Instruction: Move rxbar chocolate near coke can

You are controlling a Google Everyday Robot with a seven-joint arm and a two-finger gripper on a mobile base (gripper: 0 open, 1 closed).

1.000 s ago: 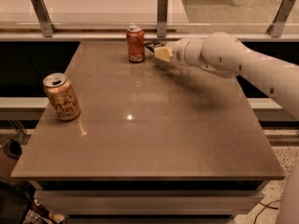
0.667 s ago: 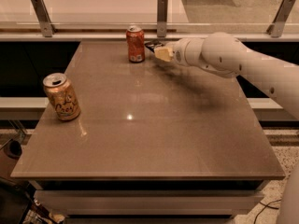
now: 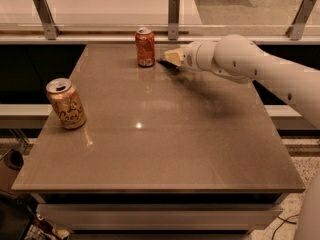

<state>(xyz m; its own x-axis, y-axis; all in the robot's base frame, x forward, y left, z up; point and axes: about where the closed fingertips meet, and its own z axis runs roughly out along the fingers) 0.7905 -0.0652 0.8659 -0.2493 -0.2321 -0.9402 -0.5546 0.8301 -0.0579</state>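
Counted: one table (image 3: 165,144), two cans, one bar, one gripper. Of the cans, one coke can (image 3: 145,47), red-orange with a silver top, upright near the far edge, just left of the gripper (image 3: 171,58) tip and apart from it. One gold can (image 3: 66,104), also upright, well off to the left of the gripper and much nearer the camera.

One rxbar chocolate (image 3: 165,63), showing only as a thin dark sliver right at the gripper tip. Lies low against the tabletop, between gripper and coke can, close to the can without visibly touching it. Rest of the bar hidden beneath the pale gripper and lost in its shadow; lettering not readable.

Cannot tell whether the gripper is closed on the bar or loosened from it; the contact point is covered by the gripper itself.

One white arm (image 3: 250,64), reaching in from the right, cut off by the right edge of the view. Beyond the gripper, three metal posts (image 3: 173,14) along a glass rail. At bottom left, dark clutter (image 3: 20,224) below the table, too cut off to name.
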